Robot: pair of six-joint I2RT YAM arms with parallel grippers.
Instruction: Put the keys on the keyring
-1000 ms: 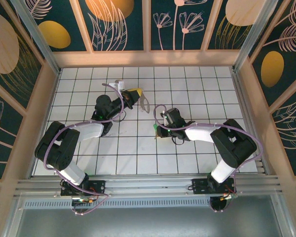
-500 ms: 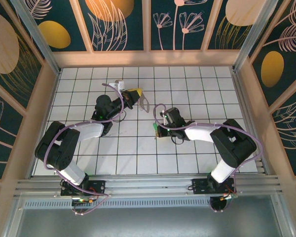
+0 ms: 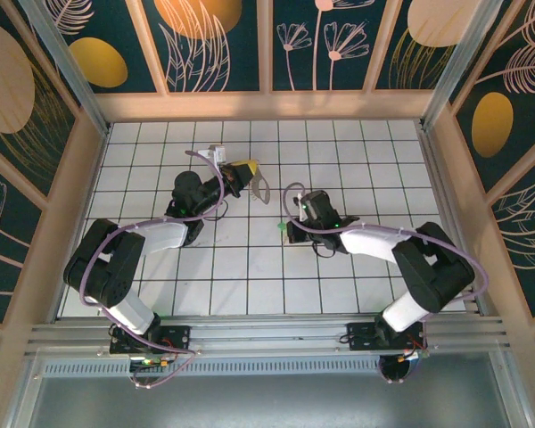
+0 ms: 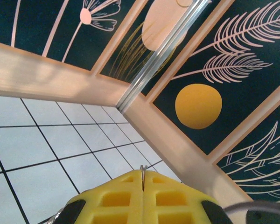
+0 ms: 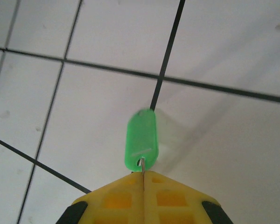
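Pickup looks done: left hand [image 4: 143, 179] pinches the thin grey metal keyring [image 3: 262, 188], right hand [image 5: 143, 179] the green-headed silver key [image 5: 141, 139]; threading next needs careful alignment.

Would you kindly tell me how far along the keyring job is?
Done: both pieces are gripped. In hand: left pincer shut on the keyring, right pincer shut on the green key. Left: they are apart, so the key is not yet threaded on.
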